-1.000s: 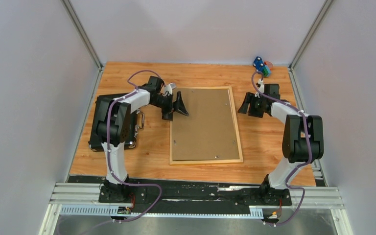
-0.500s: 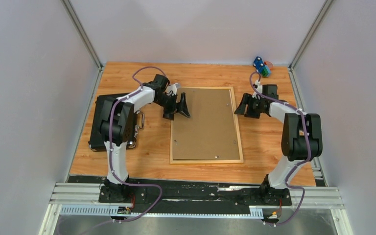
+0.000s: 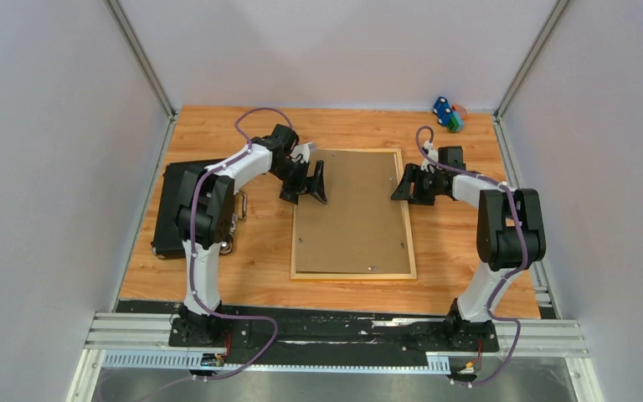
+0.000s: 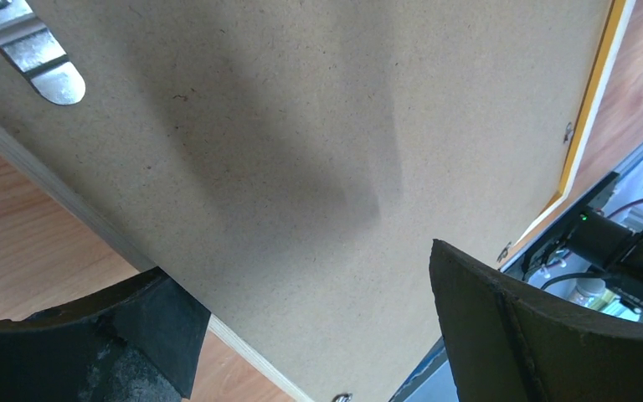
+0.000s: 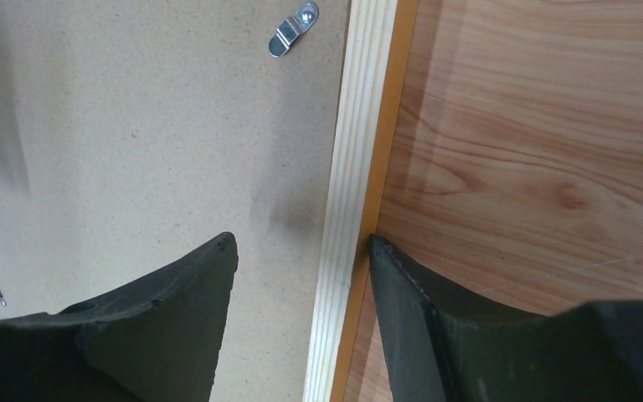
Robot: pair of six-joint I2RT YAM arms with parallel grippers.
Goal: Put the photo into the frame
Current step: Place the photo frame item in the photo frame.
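1. The left fingers (image 4: 92, 343) are spread wide and hold nothing. The left gripper (image 3: 305, 193) hangs over the far left part of the board (image 3: 352, 218), one finger near the rail and the other further in over the board
2. The right fingers (image 5: 435, 318) are parted about halfway and grip nothing. The right gripper (image 3: 408, 186) straddles the right rail of the frame (image 5: 360, 167): the outer finger touches the rail's outside edge, and the inner one is above the board with a gap to the rail
3. The frame lies flat, back side up, in the middle of the table (image 3: 460, 243), and the board fills it
4. The photo shows in no view. It may lie under the board, but that cannot be told
5. Judged from this, the work is either at its start, with the board to come out first, or near its end, with only the clips to set. The pictures do not settle which
6. Around it: a black case (image 3: 167, 218) lies well to the left, small metal clips (image 5: 293, 29) sit on the board near the rails, and toy cars (image 3: 447, 113) sit in the far right corner, well apart
7. The board is the main thing in the way: it covers the opening, and the clips may pin it
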